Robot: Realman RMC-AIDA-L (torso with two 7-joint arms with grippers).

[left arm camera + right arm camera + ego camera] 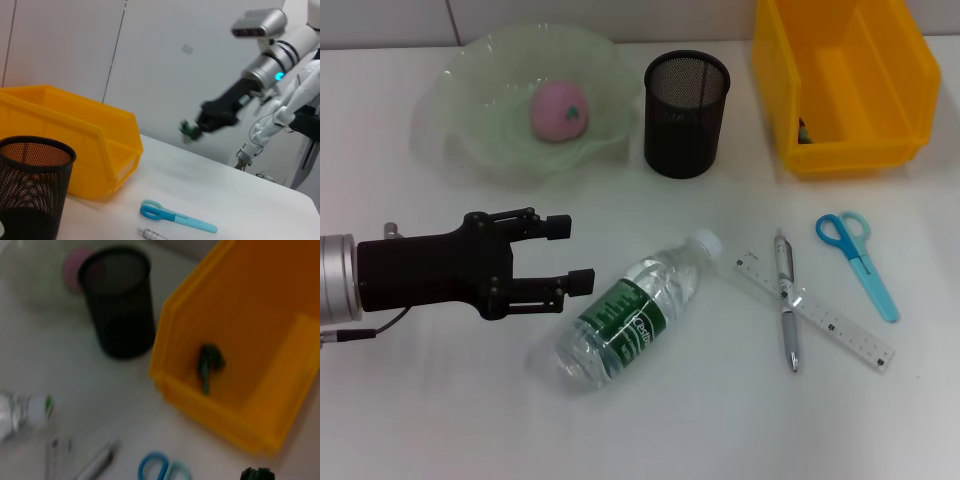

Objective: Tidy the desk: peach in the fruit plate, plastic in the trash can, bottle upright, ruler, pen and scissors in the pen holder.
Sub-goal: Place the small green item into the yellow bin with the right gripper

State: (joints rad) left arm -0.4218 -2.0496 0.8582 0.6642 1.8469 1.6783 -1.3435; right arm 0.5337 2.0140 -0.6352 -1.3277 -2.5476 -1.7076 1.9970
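Observation:
A pink peach (558, 111) lies in the pale green fruit plate (470, 130). The plastic (210, 365), a dark green scrap, rests inside the yellow trash can (840, 75). The clear bottle (630, 312) lies on its side at the table's middle. My left gripper (570, 255) hovers open just left of it, holding nothing. The silver pen (787, 300) lies across the clear ruler (818, 314), and the blue scissors (857, 260) sit to their right. The black mesh pen holder (686, 115) stands upright. My right gripper (192, 129) hangs in the air above the table.
The trash can (75, 145) stands against the back right, with the pen holder (30, 190) close to its left. The plate fills the back left corner. White table surface shows along the front edge.

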